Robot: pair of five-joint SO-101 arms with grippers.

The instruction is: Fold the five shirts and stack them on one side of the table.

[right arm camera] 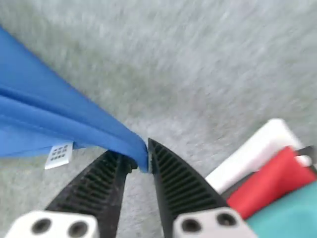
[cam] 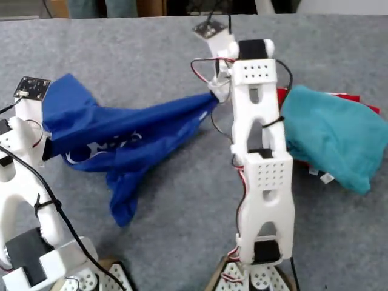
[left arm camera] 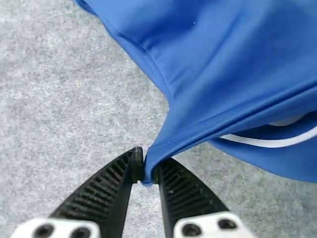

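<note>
A blue shirt [cam: 130, 142] with white print hangs stretched above the grey table between both arms, part of it trailing down toward the front. My left gripper [left arm camera: 145, 171] is shut on one edge of the blue shirt [left arm camera: 223, 74] at the left. Over at the middle, my right gripper [right arm camera: 141, 161] is shut on the other end of the blue shirt [right arm camera: 59, 109], where a small white label hangs. A teal shirt [cam: 330, 136] lies on top of a pile at the right, with a red shirt [cam: 339, 97] under it. In the right wrist view the red shirt [right arm camera: 267, 181] and a white one [right arm camera: 250, 153] peek out.
Grey felt table [cam: 182, 224] has free room in front between the two arm bases and along the back. The right arm's white body [cam: 260, 151] stands between the blue shirt and the pile.
</note>
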